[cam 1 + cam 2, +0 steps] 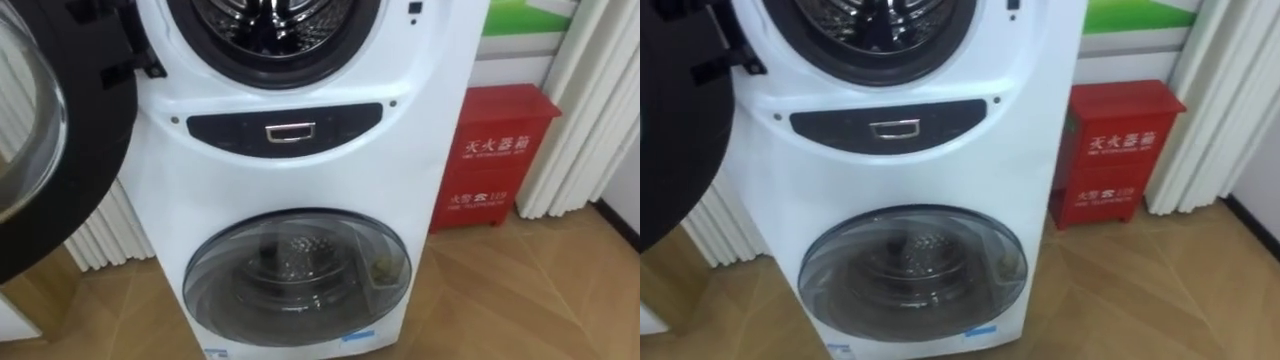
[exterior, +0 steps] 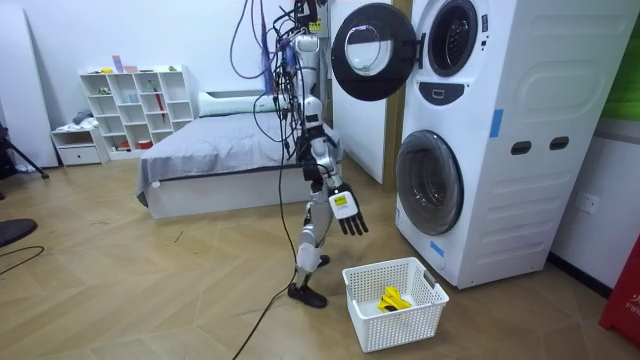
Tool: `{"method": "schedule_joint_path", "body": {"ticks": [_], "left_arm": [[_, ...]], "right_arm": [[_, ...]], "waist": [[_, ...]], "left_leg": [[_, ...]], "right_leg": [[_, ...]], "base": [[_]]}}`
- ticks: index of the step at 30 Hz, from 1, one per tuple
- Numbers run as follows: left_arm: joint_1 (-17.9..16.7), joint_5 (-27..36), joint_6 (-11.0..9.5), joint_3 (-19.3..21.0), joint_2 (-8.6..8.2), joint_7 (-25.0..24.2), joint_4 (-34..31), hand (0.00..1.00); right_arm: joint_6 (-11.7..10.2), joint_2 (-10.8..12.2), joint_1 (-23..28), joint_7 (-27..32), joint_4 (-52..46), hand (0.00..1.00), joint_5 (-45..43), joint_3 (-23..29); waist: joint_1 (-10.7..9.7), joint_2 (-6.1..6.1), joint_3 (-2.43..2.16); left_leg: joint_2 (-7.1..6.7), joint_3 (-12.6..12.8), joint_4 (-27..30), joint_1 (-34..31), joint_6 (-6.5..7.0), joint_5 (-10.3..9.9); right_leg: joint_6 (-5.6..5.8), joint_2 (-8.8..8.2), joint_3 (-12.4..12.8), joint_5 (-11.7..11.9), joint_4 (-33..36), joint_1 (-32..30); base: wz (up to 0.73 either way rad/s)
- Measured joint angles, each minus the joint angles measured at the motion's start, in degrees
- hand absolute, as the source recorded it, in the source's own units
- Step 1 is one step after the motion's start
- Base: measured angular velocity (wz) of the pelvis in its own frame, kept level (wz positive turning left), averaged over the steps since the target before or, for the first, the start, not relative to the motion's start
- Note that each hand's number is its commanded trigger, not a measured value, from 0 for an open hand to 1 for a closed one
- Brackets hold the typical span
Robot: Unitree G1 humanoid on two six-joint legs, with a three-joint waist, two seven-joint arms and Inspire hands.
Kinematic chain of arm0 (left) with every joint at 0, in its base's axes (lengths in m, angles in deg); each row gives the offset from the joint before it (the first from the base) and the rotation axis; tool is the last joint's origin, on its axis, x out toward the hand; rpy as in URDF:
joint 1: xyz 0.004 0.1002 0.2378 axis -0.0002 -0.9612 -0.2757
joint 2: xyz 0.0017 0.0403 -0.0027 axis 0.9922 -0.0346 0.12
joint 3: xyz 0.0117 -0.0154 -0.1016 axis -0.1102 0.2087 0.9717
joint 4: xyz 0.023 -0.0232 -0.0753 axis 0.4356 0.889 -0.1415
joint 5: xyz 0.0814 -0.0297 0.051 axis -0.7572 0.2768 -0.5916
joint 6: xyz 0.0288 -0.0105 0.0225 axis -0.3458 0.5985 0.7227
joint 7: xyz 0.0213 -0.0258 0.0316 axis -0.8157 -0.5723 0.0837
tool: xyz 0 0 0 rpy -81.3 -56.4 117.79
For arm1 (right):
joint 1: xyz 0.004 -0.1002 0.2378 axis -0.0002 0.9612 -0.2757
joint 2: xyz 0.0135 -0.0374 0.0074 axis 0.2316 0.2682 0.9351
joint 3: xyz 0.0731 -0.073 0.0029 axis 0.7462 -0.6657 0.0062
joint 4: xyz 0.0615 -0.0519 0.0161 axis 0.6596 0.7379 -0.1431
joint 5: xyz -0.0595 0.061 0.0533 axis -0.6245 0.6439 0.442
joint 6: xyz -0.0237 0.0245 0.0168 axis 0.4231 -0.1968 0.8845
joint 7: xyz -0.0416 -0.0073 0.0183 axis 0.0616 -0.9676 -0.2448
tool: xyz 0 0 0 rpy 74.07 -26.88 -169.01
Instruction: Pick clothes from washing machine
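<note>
The right hand (image 2: pixel 350 215) hung low in front of the robot's legs. Its fingers pointed down, loose and a little spread, and it held nothing. The robot stood on the wood floor (image 2: pixel 150 290), facing the washer (image 1: pixel 420 150), with open floor between them.

Just by its feet sat a white basket (image 2: pixel 372 318) with walls full of small holes. A small yellow cloth (image 2: pixel 393 299) lay crumpled at the bottom of it. That was the one piece of clothing that could be seen.

The washer was tall, white and smooth, with two round doors, one above the other. The top door (image 2: pixel 371 50) stood swung wide open toward the robot, a dark ring around clear glass. Behind it was the shiny metal drum (image 1: pixel 270 20). The upper part of the drum was cut off at the edge of the eye views, and it was hard to tell if any clothes lay inside. Under it was a dark curved panel (image 1: pixel 288 130) with a small silver handle. The lower door (image 1: pixel 297 265) was closed, and its grey glass was too cloudy to see through well.

A red box (image 1: pixel 495 150) stood on the floor just beside the washer, and a white curtain (image 1: pixel 585 100) hung in folds near the box. Well behind the robot were a grey bed (image 2: pixel 215 150) and a white shelf (image 2: pixel 135 105).
</note>
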Motion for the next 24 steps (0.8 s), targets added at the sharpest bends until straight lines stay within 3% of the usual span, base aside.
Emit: {"method": "schedule_joint_path", "body": {"ticks": [3, 4, 7, 8, 10, 14, 15, 17, 18, 22, 24], "left_arm": [[1.2, 0.0, -0.3, 5.0, 3.85, 2.3, -9.2, 0.0], [1.7, 0.0, -0.4, 5.8, 6.36, 3.5, -12.7, 0.0], [3.0, -0.7, -0.6, 9.5, 10.44, 5.1, -18.1, 0.0], [2.8, -3.1, 0.1, 9.9, 12.56, 7.3, -18.4, 0.0], [3.0, -3.8, 1.9, 9.9, 13.21, 9.8, -21.3, 0.0], [4.4, -5.6, 2.7, 10.6, 14.24, 13.1, -24.9, 0.0], [5.6, -5.8, 2.9, 10.6, 15.49, 13.8, -25.2, 0.0], [7.2, -6.9, 4.2, 10.6, 18.6, 14.1, -25.2, 0.0], [8.0, -8.3, 4.8, 10.5, 21.16, 14.2, -25.2, 0.0], [13.2, -9.5, 4.7, 10.7, 29.31, 14.8, -25.1, 0.0], [14.4, -9.8, 4.6, 10.7, 31.55, 14.8, -25.1, 0.0]], "right_arm": [[-1.2, -0.7, 1.7, 0.8, -1.8, 0.0, -1.4, 2.8], [-1.4, -0.9, 2.7, 1.0, -2.7, 0.0, -1.4, 2.8], [-1.4, -1.2, 4.8, 1.2, -4.2, 0.0, -2.2, 4.1], [-1.4, -1.5, 5.2, 1.2, -4.5, 0.0, -2.7, 4.4], [-1.3, -1.4, 7.4, 1.6, -5.2, 0.0, -3.7, 4.5], [-1.2, -1.3, 9.1, 1.6, -5.6, 0.0, -4.5, 4.7], [-1.2, -1.3, 9.3, 1.6, -5.7, 0.0, -4.6, 5.6], [-1.3, -1.4, 9.0, 1.5, -6.1, 0.0, -5.0, 7.4], [-1.4, -1.5, 8.9, 1.4, -6.3, 0.0, -5.6, 8.4], [-1.0, -2.7, 8.8, -0.4, -6.1, 0.0, -6.6, 8.9], [-0.2, -3.2, 8.9, -1.0, -6.1, 0.0, -6.6, 8.9]], "waist": [[0.9, 1.4, -0.07], [1.7, 1.78, -0.16], [2.6, 2.54, -0.54], [2.8, 3.22, -0.51], [3.4, 4.21, -0.09], [5.2, 3.73, -0.31], [5.9, 3.53, -0.31], [6.6, 3.28, -0.29], [6.4, 3.11, -0.18], [6.5, 2.96, 0.09], [6.5, 3.3, 0.13]], "left_leg": [[-0.04, -0.1, 0.0, -0.2, -0.02, 0.0], [-0.17, -0.1, -0.6, -0.1, -0.11, 0.0], [-0.67, -0.1, -0.9, -0.1, -0.17, 0.0], [-0.72, -0.2, -0.9, 0.0, -0.17, 0.0], [-0.87, -1.0, -0.5, -0.2, -0.16, 0.1], [-0.8, -1.9, -0.5, -0.1, -0.18, 0.1], [-0.8, -2.4, -0.5, -0.1, -0.19, 0.1], [-0.83, -3.0, -0.5, -0.1, -0.2, 0.1], [-0.83, -3.7, -0.5, 0.0, -0.2, 0.1], [-1.46, -4.8, -0.2, 0.0, -0.05, 0.2], [-1.64, -4.7, -0.1, 0.0, 0.11, 0.3]], "right_leg": [[0.01, 0.09, -0.1, 0.0, -0.2, -0.1], [0.01, 0.13, -0.1, 0.0, -0.4, -0.2], [0.02, 0.17, 0.0, 0.0, -1.0, 0.0], [0.02, 0.11, 0.0, 0.0, -0.9, 0.0], [0.02, 0.07, 0.0, 0.0, -1.0, 0.3], [0.02, 0.3, 1.1, 0.0, -1.0, 0.7], [0.02, 0.37, 1.5, 0.0, -0.9, 0.9], [0.02, 0.41, 1.9, 0.0, -1.1, 1.2], [0.02, 0.35, 1.6, 0.0, -1.2, 1.8], [0.05, 0.16, 1.6, 0.0, -2.0, 2.7], [0.13, 0.01, 1.7, 0.0, -2.0, 2.7]], "base": [[0.03], [0.0], [0.0], [0.0], [0.17], [0.16], [0.15], [0.2], [0.26], [0.18], [-0.06]]}}
